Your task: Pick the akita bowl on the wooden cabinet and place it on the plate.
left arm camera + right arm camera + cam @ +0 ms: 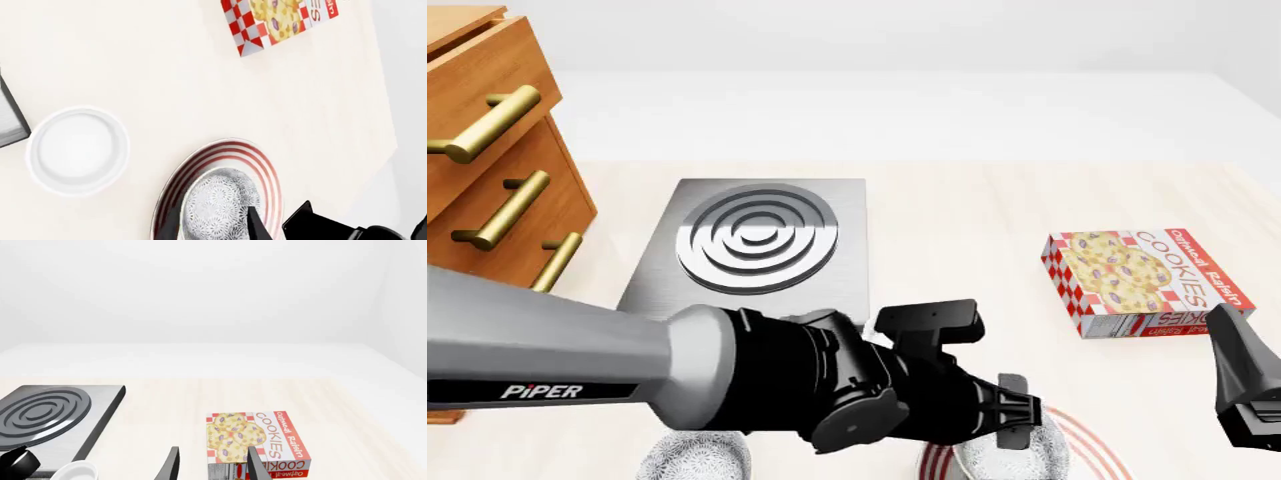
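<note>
The akita bowl (217, 200) sits upright on the plate (263, 165), a white plate with red rings. My left gripper (213, 214) hovers right over it, open, with one finger on each side of the bowl and not clamping it. In the front view the bowl (1014, 462) and plate (1088, 440) lie at the bottom edge, partly hidden by the left arm. The wooden cabinet (487, 150) stands at the far left; nothing shows on the small part of its top in view. My right gripper (212, 465) is open and empty, near the cookie box.
A second speckled bowl (694, 462) sits left of the plate. A white ramekin (77, 150) stands beside the plate. The grey stove plate (754, 240) is behind them. A cookie box (1134, 285) lies at the right.
</note>
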Motion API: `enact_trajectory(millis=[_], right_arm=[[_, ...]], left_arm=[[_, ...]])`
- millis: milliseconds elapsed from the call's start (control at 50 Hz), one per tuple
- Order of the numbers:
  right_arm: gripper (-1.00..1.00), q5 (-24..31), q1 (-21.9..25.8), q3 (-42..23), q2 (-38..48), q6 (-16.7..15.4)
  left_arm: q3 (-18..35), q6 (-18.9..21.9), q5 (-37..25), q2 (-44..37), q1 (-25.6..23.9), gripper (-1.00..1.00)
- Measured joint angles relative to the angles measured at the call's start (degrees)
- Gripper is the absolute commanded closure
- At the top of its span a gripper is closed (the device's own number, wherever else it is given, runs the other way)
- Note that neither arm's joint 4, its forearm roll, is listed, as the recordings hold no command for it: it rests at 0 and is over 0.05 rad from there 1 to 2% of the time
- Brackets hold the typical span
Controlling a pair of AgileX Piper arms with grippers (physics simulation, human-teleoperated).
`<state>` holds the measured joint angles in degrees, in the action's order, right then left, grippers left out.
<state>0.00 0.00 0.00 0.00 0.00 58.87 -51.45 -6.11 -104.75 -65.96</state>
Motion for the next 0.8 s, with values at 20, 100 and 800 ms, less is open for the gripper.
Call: enact_trajectory(millis=[20, 100, 800], right_arm=[[-1.0, 0.0, 0.0, 0.0, 0.0, 0.0], [-1.0, 0.0, 0.0, 0.0, 0.0, 0.0], [-1.0, 0.0, 0.0, 0.0, 0.0, 0.0]], left_arm=[[0.1, 0.2, -0.1, 0.3, -0.1, -1.0], [0.4, 0.8, -0.7, 1.2, -0.3, -1.0], [1.0, 7.1, -9.4, 14.5, 2.9, -1.0]])
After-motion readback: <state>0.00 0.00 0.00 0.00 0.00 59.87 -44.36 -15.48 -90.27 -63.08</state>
